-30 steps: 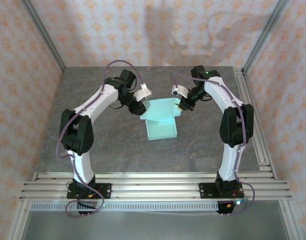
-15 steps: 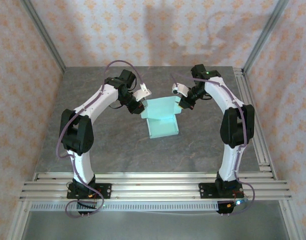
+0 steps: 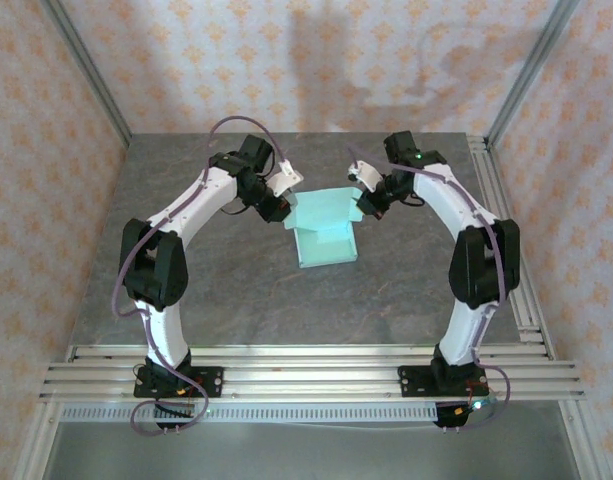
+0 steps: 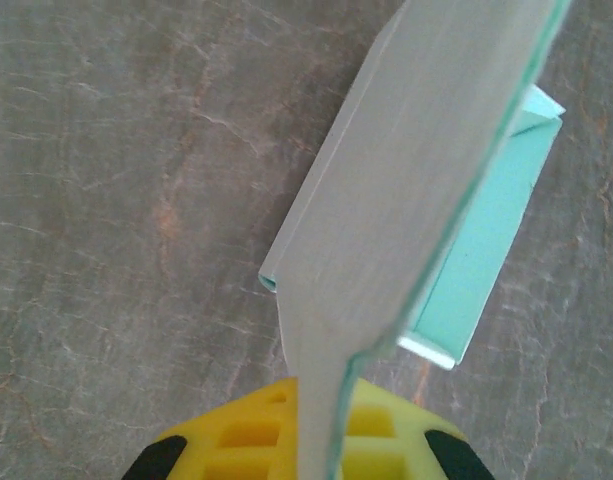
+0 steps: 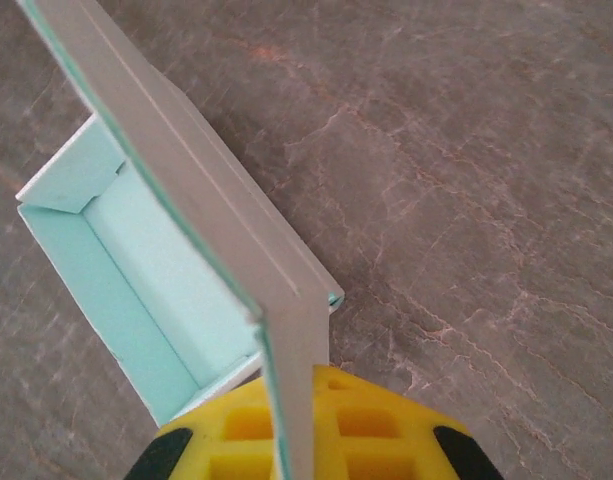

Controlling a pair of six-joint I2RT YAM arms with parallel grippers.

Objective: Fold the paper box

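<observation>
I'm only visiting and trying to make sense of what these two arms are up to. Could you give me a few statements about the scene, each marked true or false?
1. The left gripper and the right gripper each pinch a flap of the paper box. True.
2. The paper box is pink. False: it is pale mint green.
3. The table is grey with a stone-like pattern. True.
4. Both grippers hold the box from the same side. False: they grip opposite sides, left and right.
5. The box is closed up. False: its inside is open to view.
</observation>
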